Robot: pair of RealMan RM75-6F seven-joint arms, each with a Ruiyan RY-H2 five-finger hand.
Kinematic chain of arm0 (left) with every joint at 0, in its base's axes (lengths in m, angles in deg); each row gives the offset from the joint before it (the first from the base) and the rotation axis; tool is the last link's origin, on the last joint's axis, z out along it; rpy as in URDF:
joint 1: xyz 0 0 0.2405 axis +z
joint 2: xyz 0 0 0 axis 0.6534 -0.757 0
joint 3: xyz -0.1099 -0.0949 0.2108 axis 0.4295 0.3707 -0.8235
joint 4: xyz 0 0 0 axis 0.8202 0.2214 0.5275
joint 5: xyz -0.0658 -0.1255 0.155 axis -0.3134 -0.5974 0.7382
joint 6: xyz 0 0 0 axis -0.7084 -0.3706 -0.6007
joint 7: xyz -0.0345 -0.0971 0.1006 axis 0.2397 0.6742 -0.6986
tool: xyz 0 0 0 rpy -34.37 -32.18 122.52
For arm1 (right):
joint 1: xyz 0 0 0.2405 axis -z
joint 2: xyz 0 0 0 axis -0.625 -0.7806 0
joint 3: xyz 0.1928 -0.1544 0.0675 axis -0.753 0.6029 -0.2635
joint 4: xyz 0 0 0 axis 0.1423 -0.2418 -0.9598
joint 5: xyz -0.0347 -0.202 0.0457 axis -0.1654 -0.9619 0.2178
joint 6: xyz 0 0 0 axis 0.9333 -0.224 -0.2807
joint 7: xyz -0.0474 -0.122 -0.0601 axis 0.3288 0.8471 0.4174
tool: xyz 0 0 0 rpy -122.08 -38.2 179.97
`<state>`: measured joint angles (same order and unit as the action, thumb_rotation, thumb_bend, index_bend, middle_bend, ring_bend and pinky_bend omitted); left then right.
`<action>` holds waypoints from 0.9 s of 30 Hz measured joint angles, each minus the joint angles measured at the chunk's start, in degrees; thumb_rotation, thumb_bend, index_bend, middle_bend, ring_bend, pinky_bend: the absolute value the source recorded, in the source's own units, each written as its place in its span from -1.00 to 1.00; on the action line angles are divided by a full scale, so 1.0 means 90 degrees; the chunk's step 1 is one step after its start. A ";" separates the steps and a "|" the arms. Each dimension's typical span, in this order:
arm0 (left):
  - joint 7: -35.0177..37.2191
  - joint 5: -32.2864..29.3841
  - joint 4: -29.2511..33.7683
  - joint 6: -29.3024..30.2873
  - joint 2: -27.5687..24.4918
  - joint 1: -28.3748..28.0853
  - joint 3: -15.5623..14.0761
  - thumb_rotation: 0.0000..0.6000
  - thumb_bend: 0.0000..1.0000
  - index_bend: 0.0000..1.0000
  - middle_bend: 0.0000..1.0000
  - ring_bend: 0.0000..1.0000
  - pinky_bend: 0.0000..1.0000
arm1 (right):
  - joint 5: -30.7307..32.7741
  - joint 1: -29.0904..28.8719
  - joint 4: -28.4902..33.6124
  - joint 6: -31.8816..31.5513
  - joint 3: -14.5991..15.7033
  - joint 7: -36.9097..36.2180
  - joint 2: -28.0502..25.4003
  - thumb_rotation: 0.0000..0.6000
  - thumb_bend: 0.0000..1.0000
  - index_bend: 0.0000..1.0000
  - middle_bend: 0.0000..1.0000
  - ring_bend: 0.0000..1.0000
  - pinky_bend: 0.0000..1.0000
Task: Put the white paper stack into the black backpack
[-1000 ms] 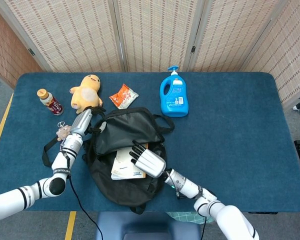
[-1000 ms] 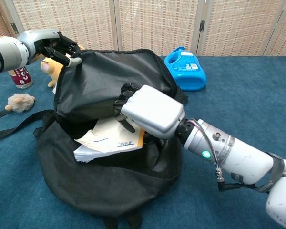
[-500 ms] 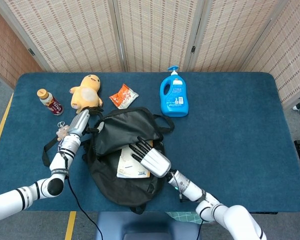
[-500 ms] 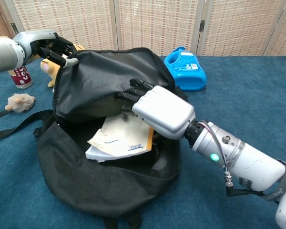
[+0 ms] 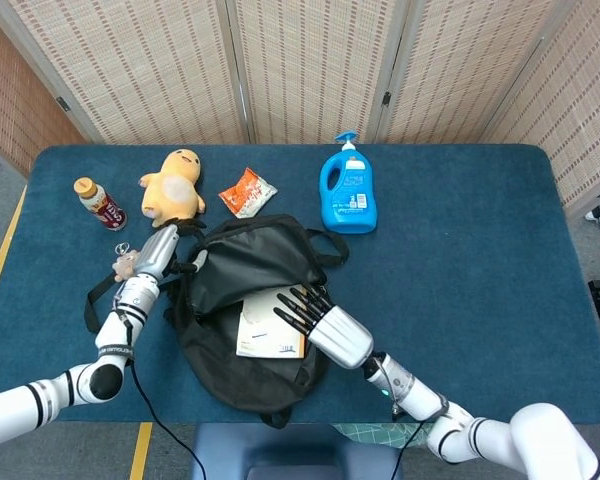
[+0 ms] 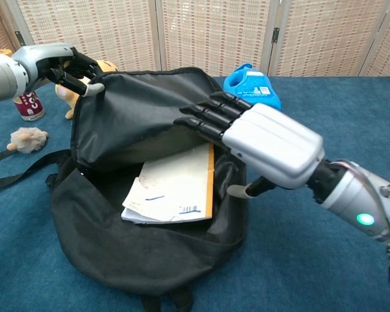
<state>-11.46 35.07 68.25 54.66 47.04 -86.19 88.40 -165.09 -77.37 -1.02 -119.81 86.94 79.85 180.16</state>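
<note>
The white paper stack [image 6: 175,190] lies flat inside the open mouth of the black backpack [image 6: 140,250], its near corner toward the front lip of the opening and its long axis running roughly from 7 to 1 o'clock in the chest view. The right hand [image 6: 263,140] is the nearer one — it hovers just above and beside the stack's far right edge, which lies at about 5 o'clock from the fingertips [image 6: 185,121]. Its fingers are extended, close side by side and holding nothing, pointing toward 10 o'clock under the raised flap. The left hand [image 6: 68,65] is at the bag's upper left corner, fingers curled on the flap edge, holding the mouth open. Judgement: the stack appears largely in; a further push toward 12 o'clock would seat it deeper.
</note>
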 measured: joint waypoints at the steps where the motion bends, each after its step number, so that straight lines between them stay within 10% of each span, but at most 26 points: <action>1: 0.0003 0.0067 0.0053 0.0016 -0.0024 0.0024 -0.0025 1.00 0.20 0.16 -0.47 -0.67 -1.00 | -0.0021 0.0078 0.0177 -0.0087 0.0037 0.0061 -0.0165 1.00 -0.63 -1.00 -0.86 -0.87 -1.00; 9: 0.0123 0.0881 0.0866 -0.0064 -0.0542 0.0299 -0.0392 1.00 0.15 -0.08 -0.53 -0.68 -1.00 | -0.0227 0.0886 0.1259 -0.1043 0.0344 0.0322 -0.1533 1.00 -0.63 -1.00 -0.83 -0.86 -1.00; 15: 0.0421 0.1707 0.1604 -0.0353 -0.1200 0.0526 -0.0709 1.00 -0.29 -0.51 -0.65 -0.80 -1.00 | -0.0227 0.1439 0.1535 -0.1573 0.0410 0.0178 -0.2124 1.00 -0.63 -1.00 -0.82 -0.85 -1.00; 27: 0.0933 0.2465 0.1832 0.0692 -0.1586 0.1303 -0.0925 1.00 -0.32 -0.51 -0.66 -0.79 -1.00 | 0.0217 0.1892 0.1711 -0.1689 0.0105 -0.0481 -0.2586 1.00 -0.64 -1.00 -0.82 -0.81 -0.92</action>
<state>-3.06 57.26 84.74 60.89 32.76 -74.46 80.07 -163.14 -60.34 14.38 -135.01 87.88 75.52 156.89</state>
